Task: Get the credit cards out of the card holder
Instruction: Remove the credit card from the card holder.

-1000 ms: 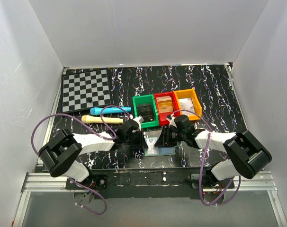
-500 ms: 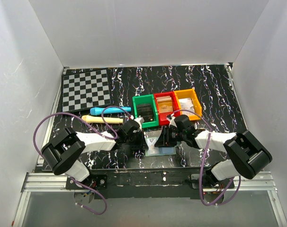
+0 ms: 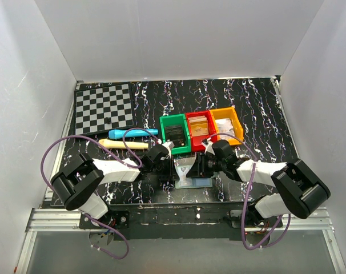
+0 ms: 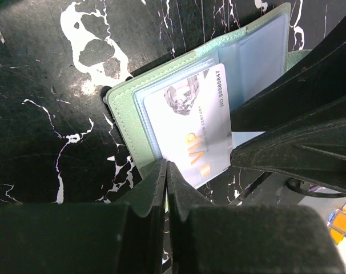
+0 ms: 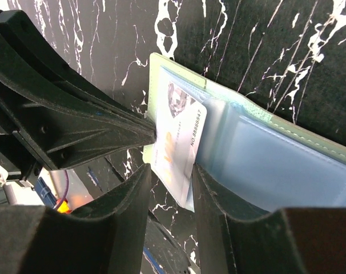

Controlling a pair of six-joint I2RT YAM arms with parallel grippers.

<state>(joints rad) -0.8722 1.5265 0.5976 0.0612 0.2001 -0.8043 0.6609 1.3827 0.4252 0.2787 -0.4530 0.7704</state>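
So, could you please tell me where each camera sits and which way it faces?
Top: fixed above and behind, looking down at the table; left arm and right arm show.
Left wrist: on the left arm, looking past the shut left tool at card holder and card.
Right wrist: on the right arm, looking past the right tool, card between its jaws.
Wrist views share card holder, card, each other's tool.

Plain white walls (image 3: 178,40) box in three sides of a black table (image 3: 258,108) veined with white like marble, evenly lit; a metal rail (image 3: 53,217) runs along its near edge, grey floor (image 3: 178,254) below
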